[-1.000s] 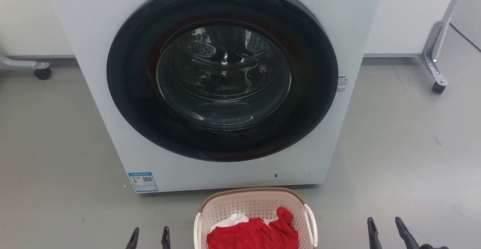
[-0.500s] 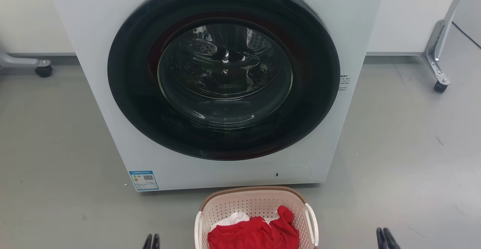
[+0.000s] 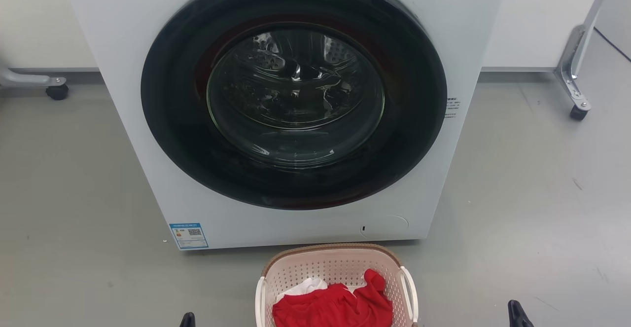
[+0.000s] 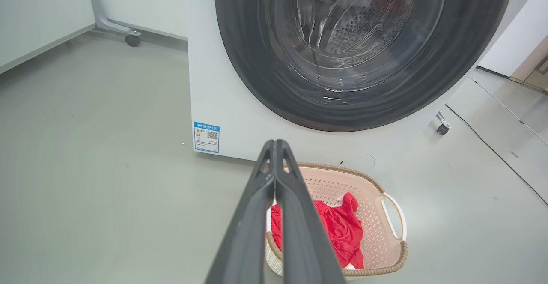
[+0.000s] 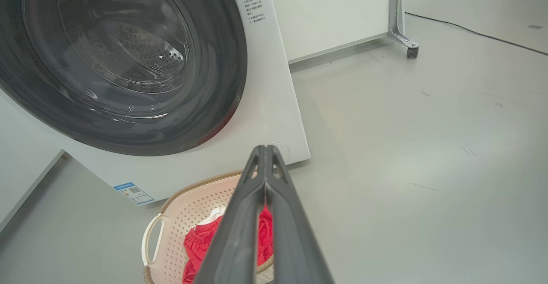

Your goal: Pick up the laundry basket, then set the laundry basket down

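The washer (image 3: 296, 95) stood on the grey floor (image 3: 517, 194). The laundry basket (image 3: 335, 269) sat on the floor just before the washer's base and held a red garment (image 3: 335, 307). The wrist views resolved detail that the head view cropped: the left tool (image 4: 275, 144) and right tool (image 5: 265, 149) each had fingers pressed together, empty.

Straight ahead of the jaws of the left gripper (image 4: 276, 142) and the right gripper (image 5: 265, 147) stands a white front-loading washer (image 3: 123, 31) with a dark round door and a blue label (image 3: 188, 236) low on its front. Smooth grey floor (image 3: 532, 194) spreads to either side of the jaws. Beyond it run white wall panels (image 3: 537, 21) on metal castor legs (image 3: 574, 95).
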`<state>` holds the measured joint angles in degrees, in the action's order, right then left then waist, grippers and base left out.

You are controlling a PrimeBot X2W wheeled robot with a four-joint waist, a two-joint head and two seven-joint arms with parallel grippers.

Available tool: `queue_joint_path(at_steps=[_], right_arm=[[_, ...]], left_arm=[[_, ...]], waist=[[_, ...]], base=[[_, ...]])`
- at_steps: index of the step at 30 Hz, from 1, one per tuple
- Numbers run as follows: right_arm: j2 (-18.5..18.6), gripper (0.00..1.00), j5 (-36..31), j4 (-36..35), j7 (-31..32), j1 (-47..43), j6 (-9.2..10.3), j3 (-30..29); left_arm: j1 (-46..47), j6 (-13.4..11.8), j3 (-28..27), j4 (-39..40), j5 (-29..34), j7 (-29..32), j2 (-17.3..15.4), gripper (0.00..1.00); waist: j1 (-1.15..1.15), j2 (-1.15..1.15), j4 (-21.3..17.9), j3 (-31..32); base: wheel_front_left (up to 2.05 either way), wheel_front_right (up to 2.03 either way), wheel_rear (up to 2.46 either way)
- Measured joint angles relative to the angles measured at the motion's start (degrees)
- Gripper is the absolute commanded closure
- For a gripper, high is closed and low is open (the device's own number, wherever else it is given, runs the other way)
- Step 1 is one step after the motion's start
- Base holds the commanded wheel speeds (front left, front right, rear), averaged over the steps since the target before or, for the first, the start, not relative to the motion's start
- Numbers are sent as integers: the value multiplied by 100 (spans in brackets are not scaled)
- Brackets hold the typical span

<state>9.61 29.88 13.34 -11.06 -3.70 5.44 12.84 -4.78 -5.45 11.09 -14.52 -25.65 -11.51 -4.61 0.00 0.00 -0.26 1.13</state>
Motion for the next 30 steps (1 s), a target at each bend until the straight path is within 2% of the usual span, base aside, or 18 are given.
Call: queue_joint_path(at_steps=[30], right_arm=[[-249,100,2183,142,654,311,-441,-734]], left_arm=[[294,449,-583,-87,-2348,676,71,100]], waist=[[0,0,10,-43]], base=[[0,0,0]])
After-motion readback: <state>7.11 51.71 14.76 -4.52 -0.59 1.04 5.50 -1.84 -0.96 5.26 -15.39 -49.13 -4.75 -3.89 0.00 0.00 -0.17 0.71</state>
